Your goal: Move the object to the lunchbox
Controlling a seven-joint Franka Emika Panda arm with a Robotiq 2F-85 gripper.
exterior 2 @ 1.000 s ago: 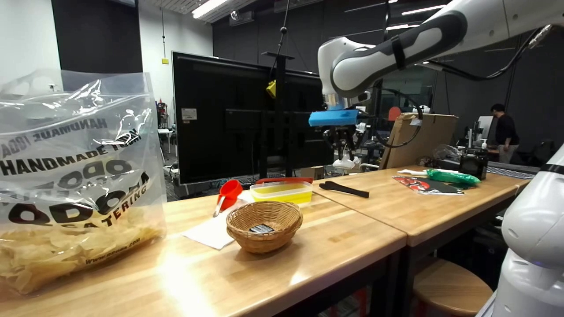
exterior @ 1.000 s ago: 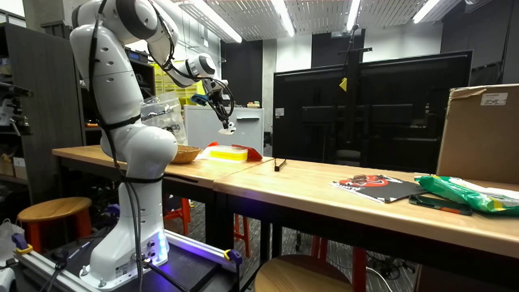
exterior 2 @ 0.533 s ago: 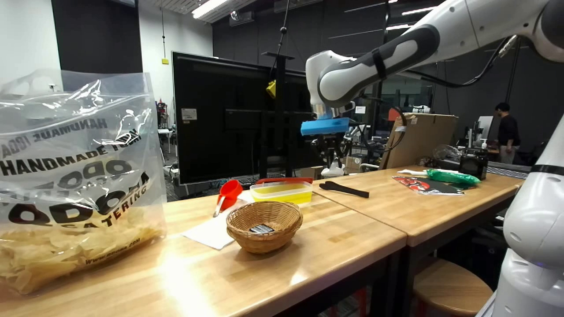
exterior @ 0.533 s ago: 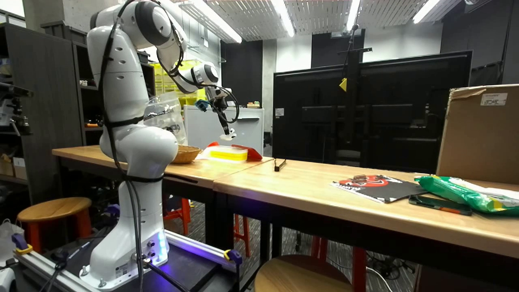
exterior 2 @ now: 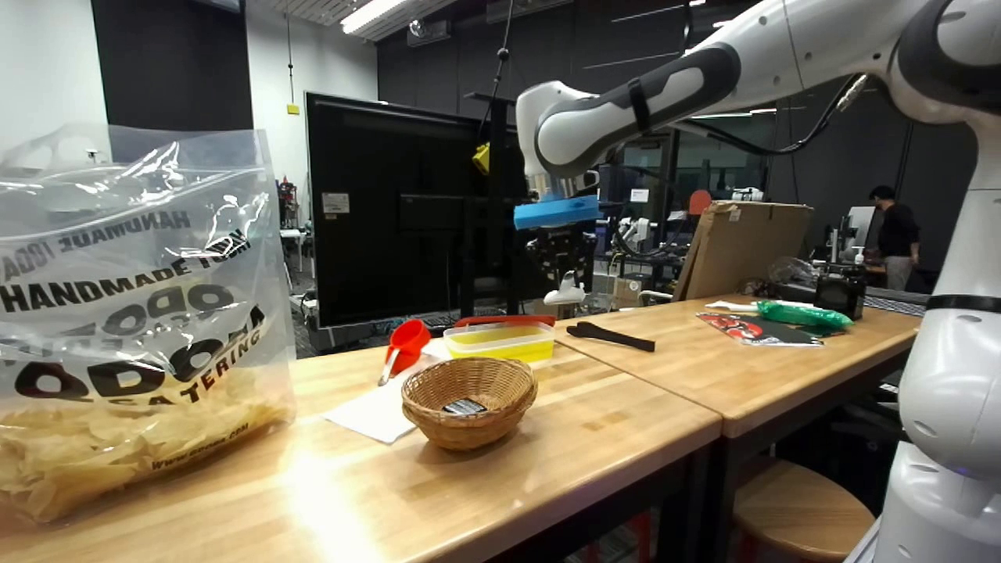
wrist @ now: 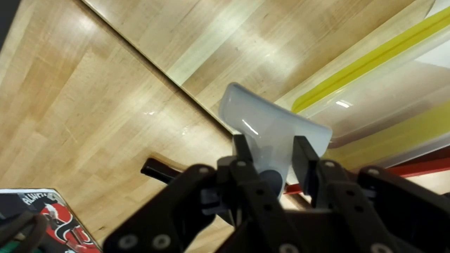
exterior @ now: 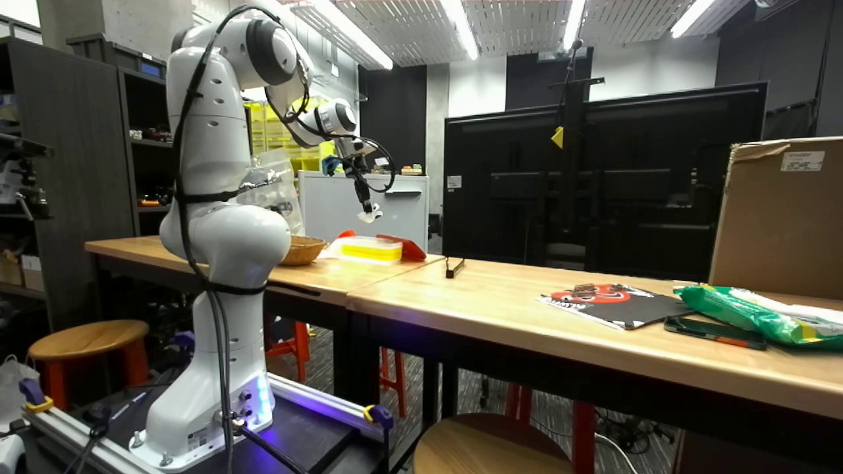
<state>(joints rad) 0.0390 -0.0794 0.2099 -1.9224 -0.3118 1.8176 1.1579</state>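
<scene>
Wooden tabletop [exterior 2: 610,434] beneath the pincer [wrist: 272,147].
Down from it and off to one side sits the yellow lunchbox [exterior 2: 512,349]; smaller, a white object [wrist: 260,112] is squeezed between the pincer's fingers [wrist: 242,149], its wide end jutting past their tips, up in the air.
</scene>
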